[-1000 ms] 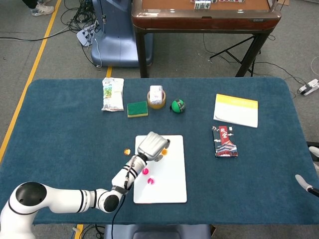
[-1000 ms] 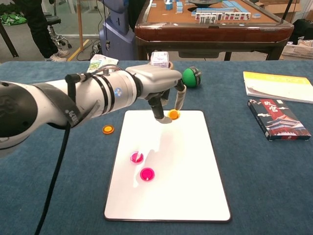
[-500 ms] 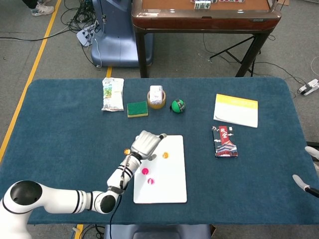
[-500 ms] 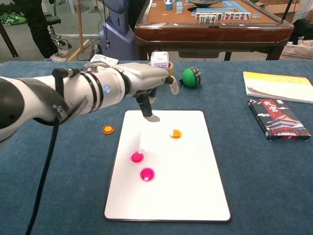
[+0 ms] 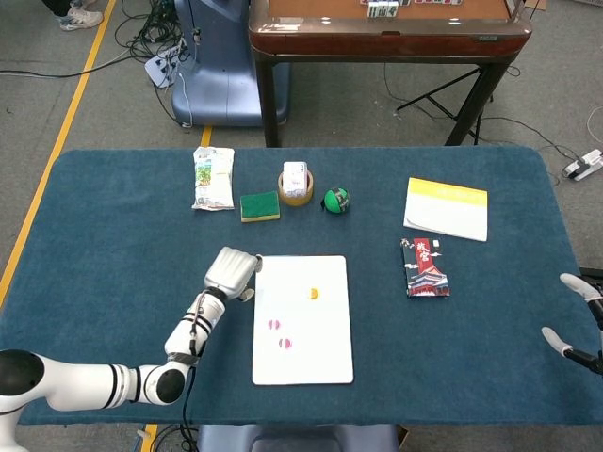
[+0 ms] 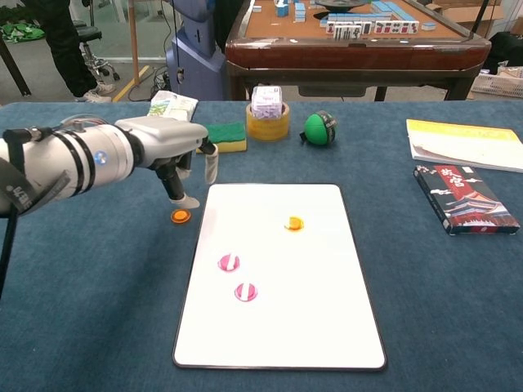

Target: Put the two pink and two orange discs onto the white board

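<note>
Loose orange disc (image 6: 181, 216) under left robot hand (image 6: 176, 155), chest view only.

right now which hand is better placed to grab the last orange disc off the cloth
Left. The left hand hovers directly over the orange disc lying beside the white board, its fingers apart and empty. The right hand sits at the table's far right edge, away from it.
</note>
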### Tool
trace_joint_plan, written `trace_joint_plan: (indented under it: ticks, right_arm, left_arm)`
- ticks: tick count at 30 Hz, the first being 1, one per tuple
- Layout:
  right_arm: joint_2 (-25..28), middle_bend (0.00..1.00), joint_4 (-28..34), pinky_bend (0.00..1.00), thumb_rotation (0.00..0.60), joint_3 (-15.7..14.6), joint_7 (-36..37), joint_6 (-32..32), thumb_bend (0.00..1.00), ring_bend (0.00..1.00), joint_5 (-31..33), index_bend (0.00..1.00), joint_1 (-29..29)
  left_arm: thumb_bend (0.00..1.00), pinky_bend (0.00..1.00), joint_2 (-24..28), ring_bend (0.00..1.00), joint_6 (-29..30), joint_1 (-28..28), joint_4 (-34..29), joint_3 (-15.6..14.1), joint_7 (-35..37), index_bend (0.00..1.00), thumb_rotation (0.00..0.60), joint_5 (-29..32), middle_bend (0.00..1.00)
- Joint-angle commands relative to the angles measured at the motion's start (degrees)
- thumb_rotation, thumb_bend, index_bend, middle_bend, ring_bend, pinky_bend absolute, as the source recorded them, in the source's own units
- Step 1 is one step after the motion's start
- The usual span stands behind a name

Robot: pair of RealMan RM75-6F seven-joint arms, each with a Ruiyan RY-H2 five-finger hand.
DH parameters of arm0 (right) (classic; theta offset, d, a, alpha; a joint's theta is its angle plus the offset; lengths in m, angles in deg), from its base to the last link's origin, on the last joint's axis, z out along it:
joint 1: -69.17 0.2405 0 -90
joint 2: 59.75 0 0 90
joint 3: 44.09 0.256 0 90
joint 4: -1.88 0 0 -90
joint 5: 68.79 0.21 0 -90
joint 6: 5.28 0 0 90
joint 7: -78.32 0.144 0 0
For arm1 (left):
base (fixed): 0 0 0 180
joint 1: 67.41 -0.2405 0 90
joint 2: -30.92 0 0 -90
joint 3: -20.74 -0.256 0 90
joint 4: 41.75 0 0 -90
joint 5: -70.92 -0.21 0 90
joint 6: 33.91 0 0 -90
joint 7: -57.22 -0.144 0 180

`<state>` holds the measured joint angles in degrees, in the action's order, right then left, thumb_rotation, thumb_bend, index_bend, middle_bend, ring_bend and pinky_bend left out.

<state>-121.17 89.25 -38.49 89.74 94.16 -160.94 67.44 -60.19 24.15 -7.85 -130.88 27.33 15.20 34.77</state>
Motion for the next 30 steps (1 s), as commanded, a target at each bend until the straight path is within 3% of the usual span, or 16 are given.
trace_joint_plan:
  ticks: [1, 30]
  right_arm:
    - [-0.1, 0.29, 0.3, 0.32, 0.6, 0.0, -0.6, -0.4, 0.02, 0.25, 0.1, 0.24, 0.2]
    - [-0.1, 0.29, 0.7, 0.32, 0.6, -0.2, -1.6, -1.2, 0.02, 0.25, 0.1, 0.24, 0.6]
  left_arm:
    - [0.26, 1.0, 0.5, 1.0, 0.1, -1.1, 0.3, -0.6, 1.0, 0.52, 0.6, -0.7, 1.0]
    - [0.26, 1.0, -3.5, 1.0, -3.3, -4.3, 7.6, -1.0, 3.9, 0.53, 0.6, -2.5, 1.0]
